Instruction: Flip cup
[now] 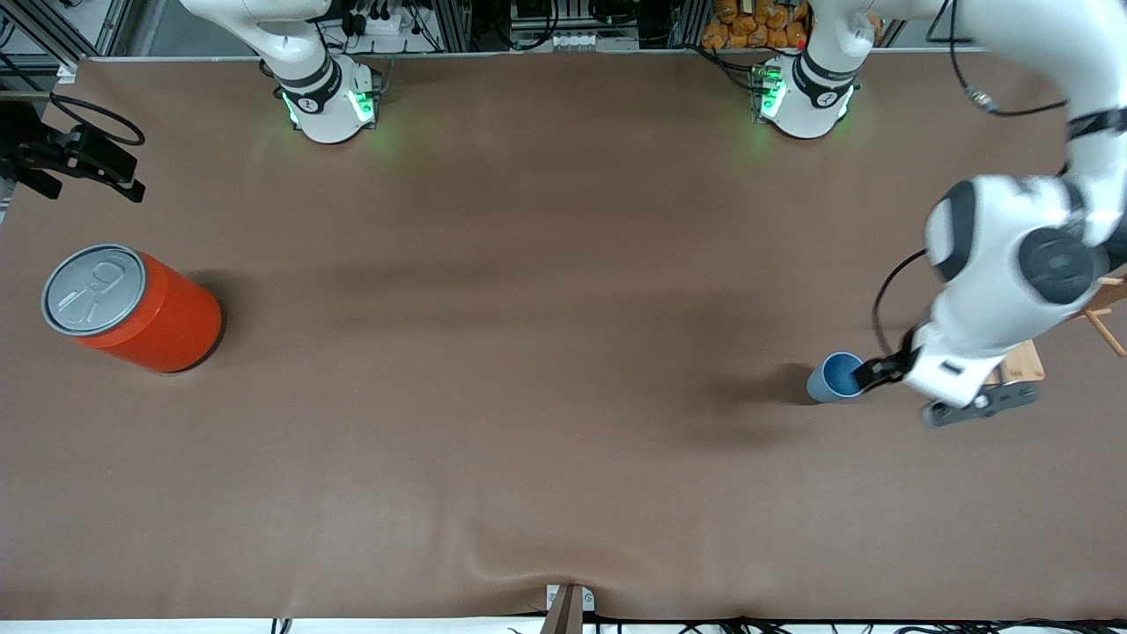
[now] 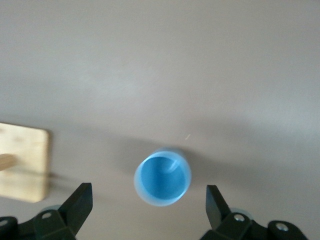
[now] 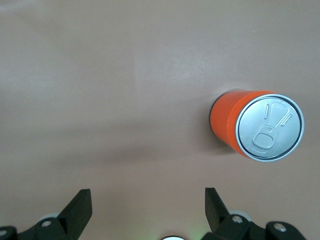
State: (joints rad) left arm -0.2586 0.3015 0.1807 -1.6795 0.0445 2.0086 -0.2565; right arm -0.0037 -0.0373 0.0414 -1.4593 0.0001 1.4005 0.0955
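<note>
Cup: upright, mouth up, on the table toward the left arm's end — the flip looks done.
Left tool: fingers spread wide, holding nothing, the cup well below them, untouched.
Right tool: open and empty — waiting above the can.
Left to do: only backing the left arm away, I judge.
Room: wood block just beside the arm; elsewhere open table.
</note>
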